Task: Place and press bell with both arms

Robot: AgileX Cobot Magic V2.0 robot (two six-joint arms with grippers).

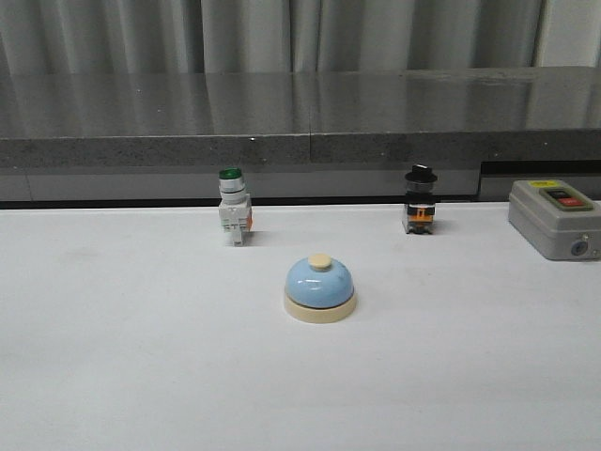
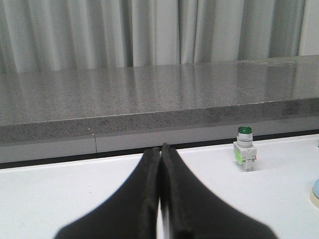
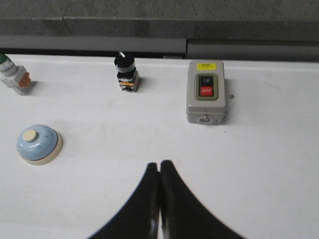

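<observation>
On the table, front view: the bell (image 1: 320, 288) is sitting upright on the white table (image 1: 122, 357), in front of and between the green-capped switch (image 1: 234, 218) and the black-capped switch (image 1: 421, 212); the grey ON/OFF box (image 1: 554, 217) is standing well to the bell's right; neither arm is showing.
Left wrist view: the left gripper (image 2: 160, 152) is showing its fingers pressed together, pinching nothing; the green-capped switch (image 2: 244, 155) is standing beyond the bell, of which only a sliver (image 2: 316, 191) is peeking in at the frame's edge.
Right wrist view: the right gripper (image 3: 159, 166) is likewise pressed together and empty; the bell (image 3: 39, 144) is lying well apart from it, nearer than the black-capped switch (image 3: 126, 71) and the ON/OFF box (image 3: 206, 98).
Doing the step well: judging from this, one gripper is needing to spread and take the bell low around its cream base, keeping the button free.
Hard to make out: the bell is mostly cut off in the left wrist view, and the fingertips' height above the table is not readable.
</observation>
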